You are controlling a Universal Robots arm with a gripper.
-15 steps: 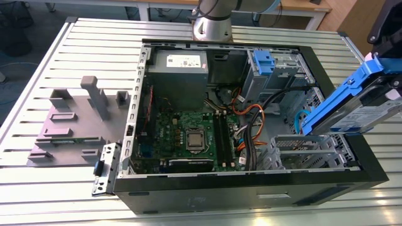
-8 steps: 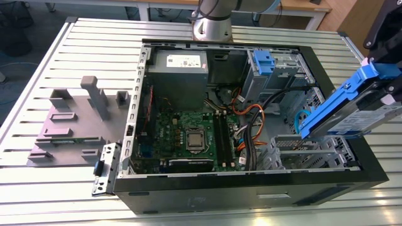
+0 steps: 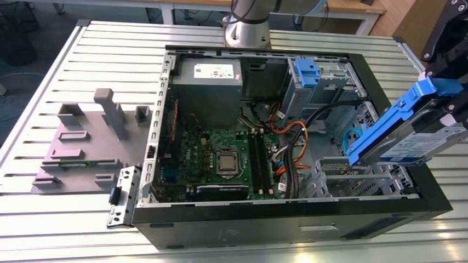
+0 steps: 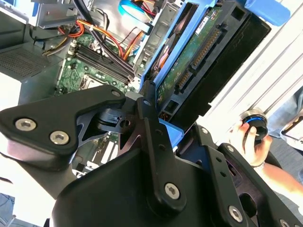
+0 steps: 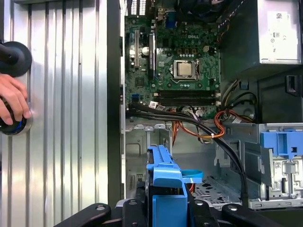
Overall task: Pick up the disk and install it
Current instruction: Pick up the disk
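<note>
Gripper (image 3: 447, 90): pinching the disk's blue carrier from both sides.
Disk (image 3: 409, 139): held tilted in the air above the open computer case (image 3: 292, 216), over its edge at the exterior view's right.
Person's hand (image 5: 12, 101): resting on the slatted table (image 5: 66, 118).

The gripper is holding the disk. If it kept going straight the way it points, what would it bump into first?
Probably the computer case. The gripper holds the disk tilted over the case's edge on the exterior view's right, lower end toward the grey metal drive cage inside. That looks first in line, though depth is unclear.
</note>
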